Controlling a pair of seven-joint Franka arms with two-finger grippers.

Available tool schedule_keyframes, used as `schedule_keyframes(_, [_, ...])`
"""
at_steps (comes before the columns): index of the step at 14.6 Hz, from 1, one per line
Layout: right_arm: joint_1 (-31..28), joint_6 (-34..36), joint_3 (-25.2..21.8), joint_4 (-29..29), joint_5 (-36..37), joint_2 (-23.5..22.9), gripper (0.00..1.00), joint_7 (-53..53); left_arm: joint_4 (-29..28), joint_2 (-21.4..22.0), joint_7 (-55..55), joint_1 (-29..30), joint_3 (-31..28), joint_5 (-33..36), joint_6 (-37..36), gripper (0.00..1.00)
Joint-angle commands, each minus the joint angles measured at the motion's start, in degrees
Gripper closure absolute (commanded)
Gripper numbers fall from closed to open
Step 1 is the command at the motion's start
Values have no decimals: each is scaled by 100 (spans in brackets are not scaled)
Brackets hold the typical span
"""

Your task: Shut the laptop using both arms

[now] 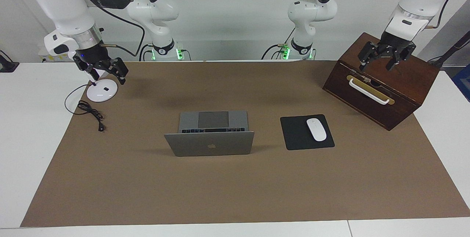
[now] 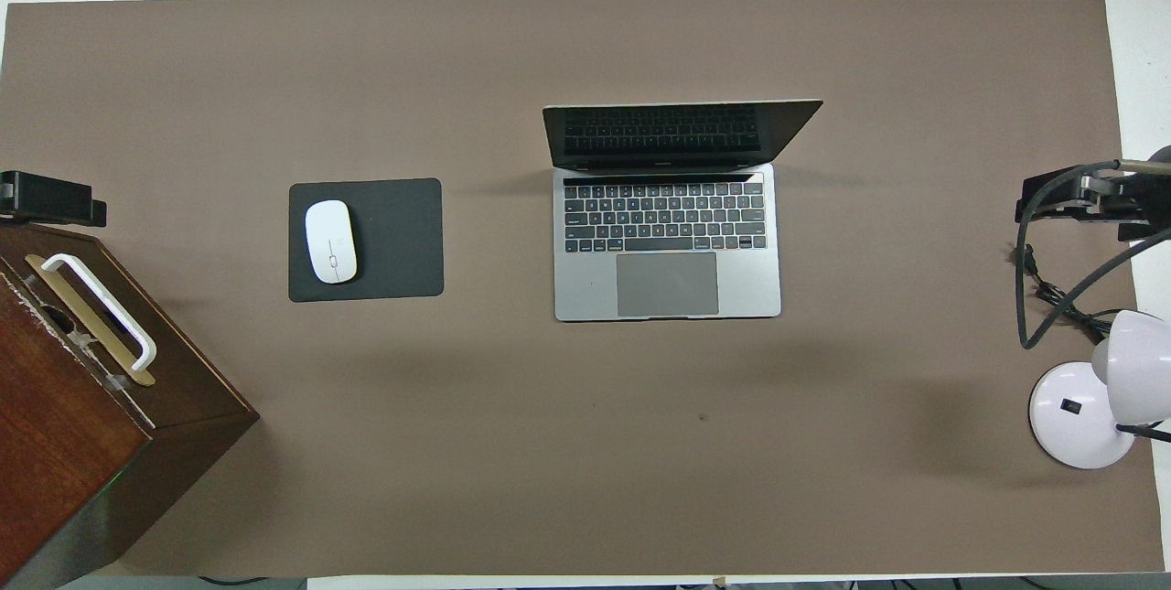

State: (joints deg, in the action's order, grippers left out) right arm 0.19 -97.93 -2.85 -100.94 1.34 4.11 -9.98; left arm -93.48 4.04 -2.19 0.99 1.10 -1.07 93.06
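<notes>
The silver-grey laptop (image 1: pixel 209 143) (image 2: pixel 668 242) stands open in the middle of the brown mat. Its lid is upright with the apple logo turned away from the robots, and its black keyboard and grey trackpad are uncovered. My left gripper (image 1: pixel 377 64) (image 2: pixel 50 198) is open and empty, raised just beyond the wooden box's handle side, well apart from the laptop. My right gripper (image 1: pixel 107 77) (image 2: pixel 1070 197) is open and empty, raised near the lamp's cable at the other end of the table. Neither touches the laptop.
A brown wooden box (image 1: pixel 404 82) (image 2: pixel 55 407) with a white handle stands at the left arm's end. A black mouse pad (image 1: pixel 293 134) (image 2: pixel 402 242) with a white mouse (image 1: pixel 316 129) (image 2: pixel 330 241) lies beside the laptop. A white desk lamp (image 1: pixel 102 90) (image 2: pixel 1079 416) and its cable (image 1: pixel 90 112) sit at the right arm's end.
</notes>
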Motion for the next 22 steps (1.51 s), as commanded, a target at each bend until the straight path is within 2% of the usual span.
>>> schedule_keyframes(1, [-45, -15, 22, -58, -54, 90, 0, -57, -38, 9, -27, -11, -4, 107, 98, 0])
schedule_keyframes(7, [-19, -24, 4, 48, -63, 28, 0, -39, -38, 9, -18, -2, -13, 107, 98, 0])
schedule_keyframes(10, [209, -94, -267, 135, -239, -16, 0, -47, -38, 9, -1, -46, -13, 107, 98, 0])
schedule_keyframes(15, [227, -173, -295, 890, -230, -472, 0, -30, -38, 0, -18, -55, 13, 107, 107, 0])
schedule_keyframes(22, [236, -481, -277, 2173, -195, -1578, 0, -30, -65, 0, -27, -108, 22, 107, 379, 0])
